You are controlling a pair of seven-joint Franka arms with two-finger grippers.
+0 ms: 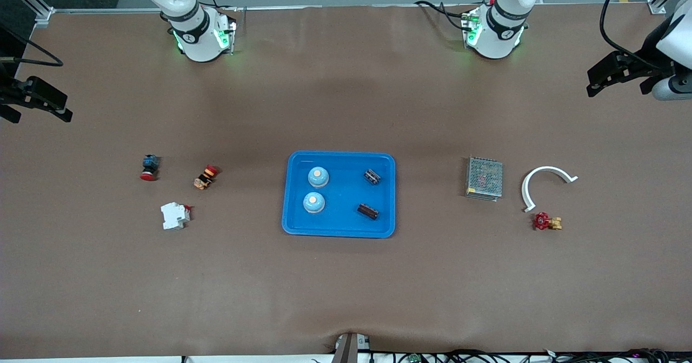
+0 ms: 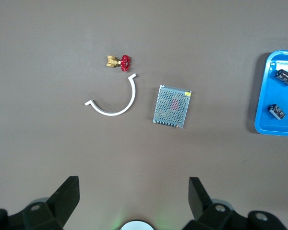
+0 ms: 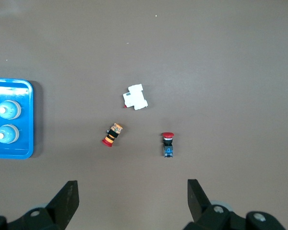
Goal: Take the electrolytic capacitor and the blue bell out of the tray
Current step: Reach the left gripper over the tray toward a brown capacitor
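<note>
The tray (image 1: 339,194) sits near the middle of the worktop, and everything the task wants is in it: two blue bells (image 1: 318,177) side by side at the end toward the right arm, and two dark capacitors (image 1: 372,177) at the end toward the left arm, one nearer the front camera than the other.

Both arms wait high up at the worktop's two ends. The left gripper (image 2: 133,201) hangs over the mesh box (image 1: 484,178) and the white curved piece (image 1: 545,183), its fingers spread wide and holding nothing. The right gripper (image 3: 132,201) is the same, wide and empty, over the small switches (image 3: 112,134).

I'd worry most about the capacitors: they are small round cylinders lying flat, so fingers closing slightly off centre could roll one away or pinch the tray floor. The bells' domes look slippery, and being twins so close together, a descent could knock the neighbour. A grab catching the rim might drag the whole tray.
</note>
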